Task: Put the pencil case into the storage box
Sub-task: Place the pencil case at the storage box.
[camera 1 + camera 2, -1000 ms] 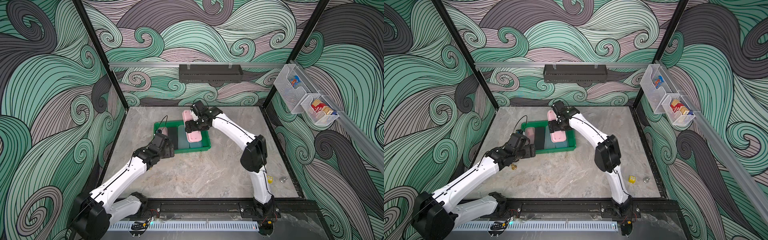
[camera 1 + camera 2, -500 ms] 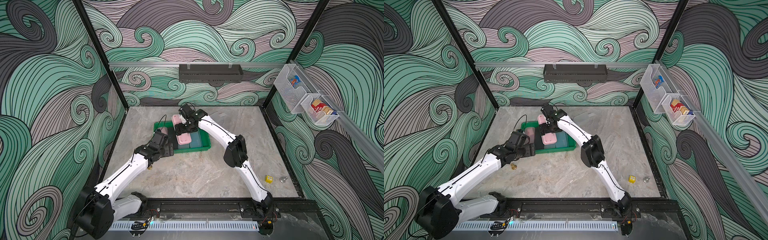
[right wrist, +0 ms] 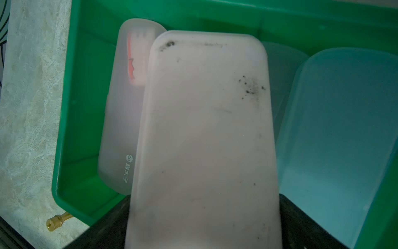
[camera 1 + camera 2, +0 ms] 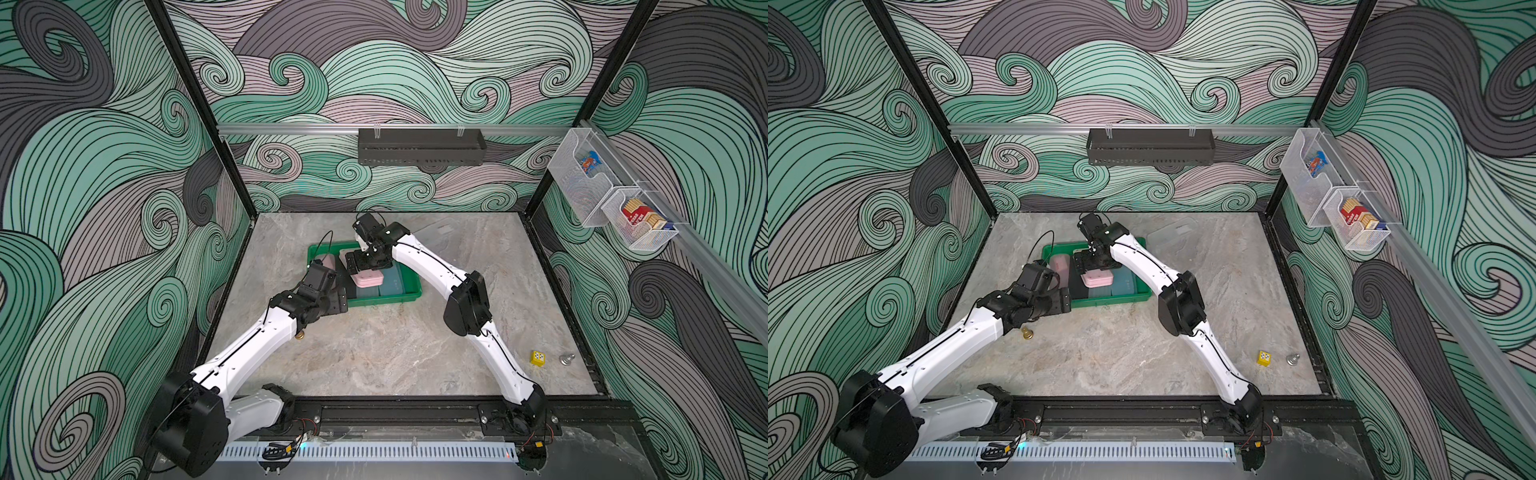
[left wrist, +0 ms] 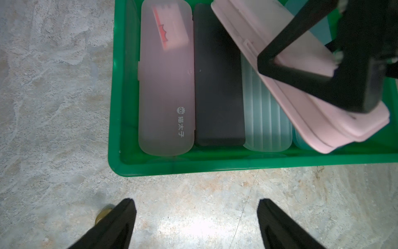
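With pink pencil case [image 3: 204, 129] slanted across the cases [image 5: 265, 120] already inside storage box [image 5: 215, 170], right gripper [image 3: 204, 196] astride it, hold or release unreadable, left gripper [image 5: 195, 201] spread empty over table [image 5: 53, 107] just outside: part jaws fully, then lift straight up without dragging it.

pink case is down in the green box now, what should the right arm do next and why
Probably raise the right gripper straight up, jaws wide. The pink pencil case already lies slanted inside the storage box, over the black case and the ribbed clear case, with the jaws either side; whether they pinch it I cannot tell.
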### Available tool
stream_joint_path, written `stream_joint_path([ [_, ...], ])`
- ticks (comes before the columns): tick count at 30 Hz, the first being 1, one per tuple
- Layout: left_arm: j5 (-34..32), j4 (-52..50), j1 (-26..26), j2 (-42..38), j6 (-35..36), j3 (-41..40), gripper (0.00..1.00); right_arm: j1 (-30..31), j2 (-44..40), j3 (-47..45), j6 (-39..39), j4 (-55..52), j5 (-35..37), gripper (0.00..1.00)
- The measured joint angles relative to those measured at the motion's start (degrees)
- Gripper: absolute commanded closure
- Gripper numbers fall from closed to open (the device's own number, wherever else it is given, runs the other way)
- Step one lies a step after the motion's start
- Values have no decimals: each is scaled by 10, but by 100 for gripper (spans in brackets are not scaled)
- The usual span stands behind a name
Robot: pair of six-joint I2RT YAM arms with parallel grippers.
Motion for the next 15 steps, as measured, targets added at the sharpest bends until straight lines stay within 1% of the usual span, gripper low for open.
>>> stream_joint_path([
  [15,5,4,4,0,0,-7,8,11,12,1,8,0,-10,1],
])
